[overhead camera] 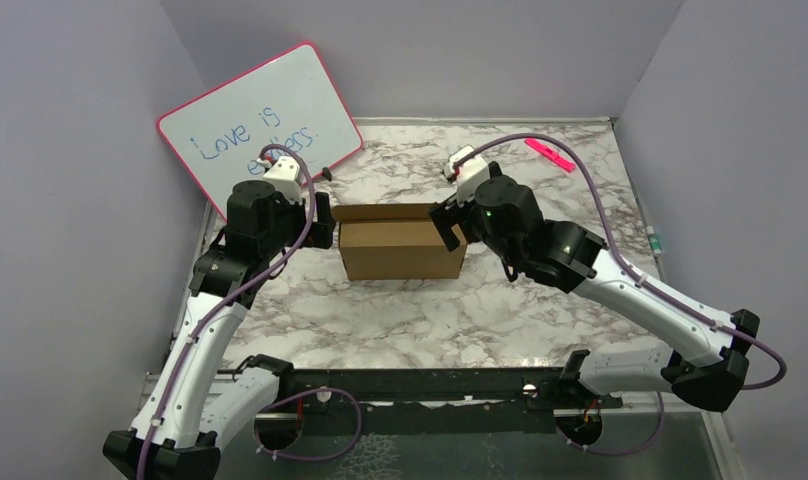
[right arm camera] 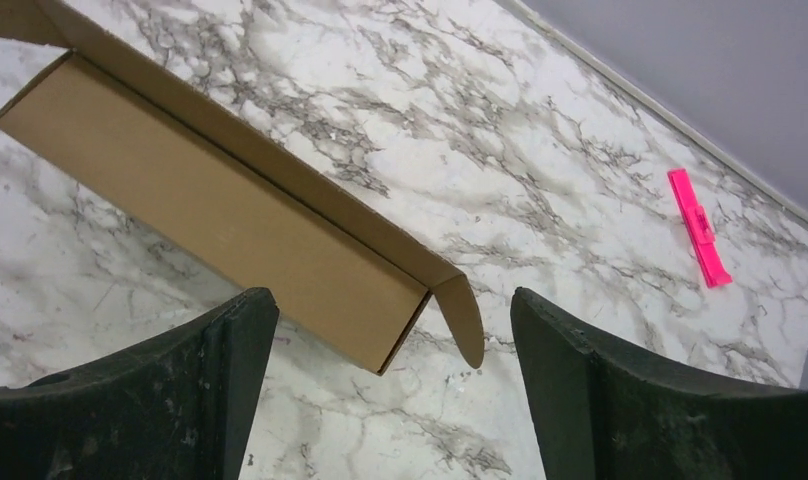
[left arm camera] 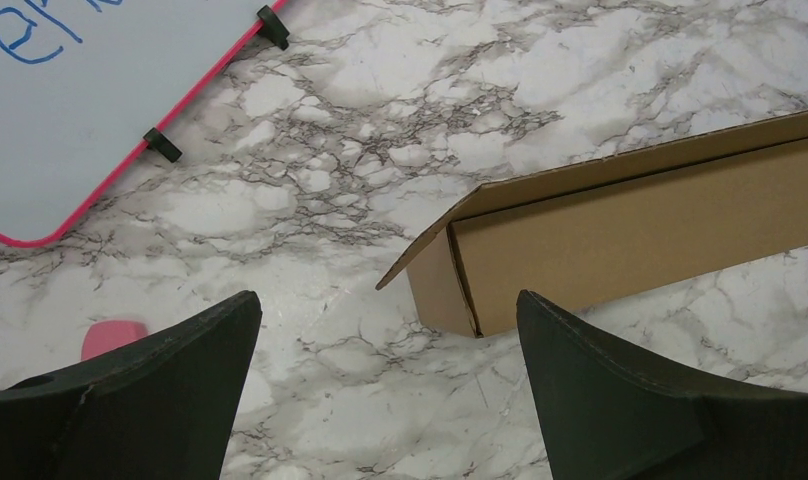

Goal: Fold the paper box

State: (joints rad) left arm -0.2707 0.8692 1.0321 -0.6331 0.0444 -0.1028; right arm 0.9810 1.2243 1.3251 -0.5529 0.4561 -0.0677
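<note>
- Box of plain brown cardboard (overhead camera: 400,248), small, shallow and rectangular, stands near the middle of the white marble-pattern table (overhead camera: 480,320), with one long side facing the near edge.
- Its form is already folded up. A thin top flap sticks out a little along its far long edge.
- At the right end of the box a small rounded tab hangs loose and is not tucked in. At the left end the flap corner stands out at an angle.
- The left gripper (left arm camera: 385,305) is just beside the left end of the box. Its two black fingers (left arm camera: 180,380) are spread wide and hold nothing.
- The right gripper (right arm camera: 392,300) is at the right end of the box. Its fingers are also wide apart, and nothing is clamped between them.
- A whiteboard with a pink frame (overhead camera: 260,125) and blue handwriting leans at the far left, well apart from the box.
- A flat, bright pink strip-shaped object (right arm camera: 700,228) lies on the table at the far right, near the wall.
</note>
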